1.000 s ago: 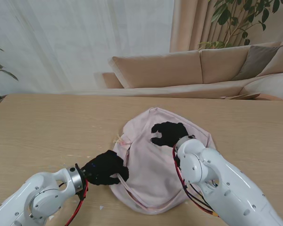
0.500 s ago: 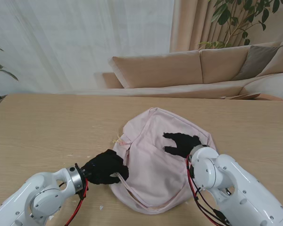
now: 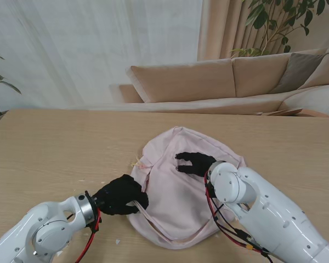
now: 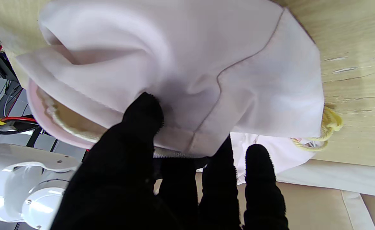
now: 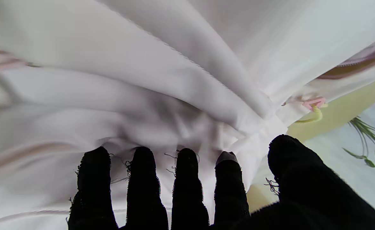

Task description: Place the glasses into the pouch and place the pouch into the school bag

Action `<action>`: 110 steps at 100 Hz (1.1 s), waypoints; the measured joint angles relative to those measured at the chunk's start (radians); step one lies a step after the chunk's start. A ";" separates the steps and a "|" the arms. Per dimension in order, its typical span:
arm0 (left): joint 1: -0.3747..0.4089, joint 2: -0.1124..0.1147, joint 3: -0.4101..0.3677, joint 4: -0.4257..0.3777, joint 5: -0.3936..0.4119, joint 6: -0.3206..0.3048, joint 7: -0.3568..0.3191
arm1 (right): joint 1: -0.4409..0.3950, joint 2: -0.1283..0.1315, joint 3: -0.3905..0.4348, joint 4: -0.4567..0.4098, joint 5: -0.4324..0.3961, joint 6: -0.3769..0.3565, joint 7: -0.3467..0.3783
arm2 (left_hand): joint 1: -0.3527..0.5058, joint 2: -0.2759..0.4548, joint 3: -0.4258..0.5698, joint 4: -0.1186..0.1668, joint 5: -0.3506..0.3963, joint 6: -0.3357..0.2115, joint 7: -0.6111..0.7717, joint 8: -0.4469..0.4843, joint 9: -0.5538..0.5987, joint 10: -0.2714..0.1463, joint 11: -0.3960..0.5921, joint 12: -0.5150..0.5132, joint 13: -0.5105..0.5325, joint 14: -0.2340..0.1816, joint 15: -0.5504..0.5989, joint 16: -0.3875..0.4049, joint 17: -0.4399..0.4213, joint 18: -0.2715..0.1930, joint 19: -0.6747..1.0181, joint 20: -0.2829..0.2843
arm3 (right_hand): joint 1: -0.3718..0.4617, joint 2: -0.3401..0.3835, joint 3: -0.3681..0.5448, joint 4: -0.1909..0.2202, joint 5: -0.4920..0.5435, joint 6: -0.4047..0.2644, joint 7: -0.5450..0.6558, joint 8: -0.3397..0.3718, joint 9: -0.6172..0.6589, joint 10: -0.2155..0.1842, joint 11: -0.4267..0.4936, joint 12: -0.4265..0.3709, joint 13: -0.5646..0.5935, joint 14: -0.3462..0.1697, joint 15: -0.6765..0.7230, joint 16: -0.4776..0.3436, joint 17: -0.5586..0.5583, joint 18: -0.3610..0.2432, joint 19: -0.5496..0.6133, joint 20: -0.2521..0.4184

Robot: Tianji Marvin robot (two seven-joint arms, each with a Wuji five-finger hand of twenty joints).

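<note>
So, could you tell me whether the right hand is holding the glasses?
No, the right hand rests with spread fingers on the bag, holding nothing.

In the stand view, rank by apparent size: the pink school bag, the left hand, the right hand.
1. Pink school bag, by far the largest.
2. Left hand.
3. Right hand, looks smaller, but it is farther from the camera and partly hidden by its wrist, so this order is unsure.
</note>
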 measured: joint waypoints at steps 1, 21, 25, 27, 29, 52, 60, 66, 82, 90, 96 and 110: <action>0.001 0.000 -0.001 -0.001 -0.001 -0.001 -0.002 | 0.004 -0.001 -0.003 0.002 0.006 -0.001 -0.001 | 0.000 0.000 0.000 0.000 0.000 0.001 0.000 -0.001 0.004 0.000 0.000 -0.001 0.001 0.002 0.000 0.000 0.001 0.000 0.000 0.000 | 0.000 -0.001 0.001 0.000 0.006 0.000 0.002 0.000 0.001 0.000 0.004 0.000 0.001 0.000 0.000 0.000 0.001 0.000 0.000 -0.002; 0.004 0.007 0.005 -0.017 -0.065 -0.017 -0.052 | 0.062 -0.019 -0.050 0.037 0.071 -0.037 -0.002 | 0.000 -0.002 0.000 0.000 0.005 0.023 0.000 -0.019 0.018 0.013 0.035 -0.037 0.037 0.021 0.017 0.000 0.008 0.016 0.037 0.000 | 0.000 -0.010 0.069 0.000 0.017 0.000 0.057 0.000 0.010 0.000 0.007 0.007 0.012 0.000 0.000 0.000 0.004 -0.001 0.005 -0.042; 0.002 0.010 0.014 -0.018 -0.072 -0.017 -0.058 | 0.068 -0.021 -0.056 0.040 0.073 -0.041 -0.003 | 0.000 -0.002 0.000 0.000 0.005 0.023 0.000 -0.022 0.019 0.013 0.043 -0.038 0.039 0.021 0.024 0.001 0.008 0.016 0.037 0.000 | 0.000 -0.010 0.083 0.000 0.017 0.000 0.060 0.000 0.010 0.000 0.007 0.010 0.012 0.000 0.000 0.000 0.004 -0.001 0.007 -0.051; 0.001 0.011 0.019 -0.018 -0.070 -0.017 -0.058 | 0.070 -0.022 -0.059 0.040 0.073 -0.043 -0.003 | 0.000 -0.002 0.000 0.000 0.005 0.023 0.000 -0.022 0.020 0.013 0.043 -0.038 0.041 0.021 0.024 0.001 0.008 0.016 0.038 0.000 | -0.001 -0.010 0.088 0.000 0.017 0.000 0.061 0.000 0.010 0.000 0.007 0.010 0.012 0.000 0.000 0.000 0.006 -0.001 0.017 -0.053; -0.001 0.012 0.024 -0.018 -0.063 -0.017 -0.057 | 0.072 -0.023 -0.061 0.040 0.071 -0.044 -0.003 | 0.000 -0.002 0.000 0.000 0.005 0.023 0.000 -0.023 0.027 0.013 0.043 -0.038 0.043 0.021 0.025 0.001 0.008 0.016 0.038 0.000 | -0.001 -0.010 0.090 0.000 0.017 0.000 0.062 0.000 0.010 0.000 0.007 0.010 0.012 0.000 0.000 0.000 0.008 -0.001 0.017 -0.053; 0.001 0.004 0.008 -0.021 -0.018 -0.012 -0.045 | 0.030 -0.030 -0.005 -0.013 0.035 -0.043 -0.014 | -0.324 -0.022 0.254 0.000 -0.182 0.100 -0.219 -0.121 -0.335 0.005 0.049 -0.263 -0.115 -0.011 -0.086 -0.016 -0.054 0.016 -0.067 -0.039 | -0.001 -0.045 0.129 -0.002 0.035 0.001 0.088 -0.004 0.031 0.000 0.017 0.011 0.039 0.000 0.000 0.000 0.023 -0.001 0.041 -0.054; 0.017 -0.003 -0.037 -0.032 -0.020 -0.018 -0.045 | -0.001 -0.029 0.022 -0.051 0.011 -0.044 -0.028 | -0.444 -0.023 0.278 0.000 -0.278 0.122 -0.320 -0.156 -0.477 0.016 0.031 -0.296 -0.192 -0.017 -0.144 -0.036 -0.081 0.016 -0.142 -0.060 | -0.002 -0.055 0.147 -0.002 0.043 0.001 0.094 -0.013 0.060 0.000 0.019 0.012 0.052 0.000 0.000 0.000 0.028 -0.001 0.041 -0.054; 0.029 -0.006 -0.070 -0.040 -0.020 -0.024 -0.040 | -0.020 -0.028 0.035 -0.074 0.002 -0.046 -0.035 | -0.480 -0.023 0.277 0.000 -0.296 0.123 -0.350 -0.165 -0.521 0.010 0.020 -0.306 -0.210 -0.017 -0.162 -0.038 -0.084 0.017 -0.180 -0.061 | -0.002 -0.060 0.152 -0.002 0.043 0.001 0.097 -0.013 0.060 0.000 0.019 0.012 0.055 0.000 0.000 0.000 0.036 -0.001 0.053 -0.054; 0.048 -0.013 -0.135 -0.046 -0.019 -0.015 0.022 | -0.060 -0.026 0.059 -0.120 -0.038 -0.054 -0.054 | -0.491 -0.004 0.244 0.000 -0.313 0.127 -0.373 -0.167 -0.534 0.008 0.005 -0.308 -0.222 -0.019 -0.183 -0.038 -0.084 0.017 -0.229 -0.047 | -0.002 -0.072 0.179 -0.002 0.078 0.002 0.116 -0.013 0.082 0.000 0.029 0.015 0.080 0.000 0.009 0.000 0.057 0.000 0.067 -0.054; 0.044 -0.016 -0.149 -0.045 0.003 0.024 0.042 | -0.075 -0.023 0.067 -0.139 -0.076 -0.064 -0.054 | -0.480 0.016 0.218 0.000 -0.313 0.127 -0.373 -0.167 -0.533 0.008 0.005 -0.308 -0.222 -0.019 -0.183 -0.038 -0.080 0.017 -0.245 -0.034 | -0.002 -0.084 0.204 -0.002 0.087 0.002 0.121 -0.013 0.108 0.000 0.032 0.019 0.095 0.000 0.013 0.000 0.068 0.000 0.091 -0.054; 0.030 -0.018 -0.148 -0.036 0.067 0.066 0.081 | -0.083 -0.020 0.069 -0.151 -0.093 -0.069 -0.053 | -0.456 0.016 0.218 0.000 -0.313 0.113 -0.373 -0.167 -0.533 0.007 0.005 -0.308 -0.222 -0.019 -0.183 -0.038 -0.074 0.017 -0.250 -0.025 | -0.002 -0.094 0.224 -0.002 0.106 0.002 0.131 -0.013 0.119 0.000 0.034 0.021 0.114 0.000 0.022 0.000 0.077 0.000 0.114 -0.046; -0.044 -0.019 -0.110 0.050 0.101 0.186 0.126 | -0.104 -0.012 0.072 -0.176 -0.117 -0.096 -0.045 | -0.372 0.016 0.223 0.000 -0.313 0.069 -0.373 -0.166 -0.541 0.006 0.013 -0.308 -0.239 -0.019 -0.191 -0.038 -0.074 0.017 -0.262 -0.022 | -0.002 -0.094 0.227 -0.002 0.106 0.002 0.139 -0.013 0.133 0.000 0.041 0.023 0.128 0.000 0.025 0.001 0.087 0.000 0.126 -0.027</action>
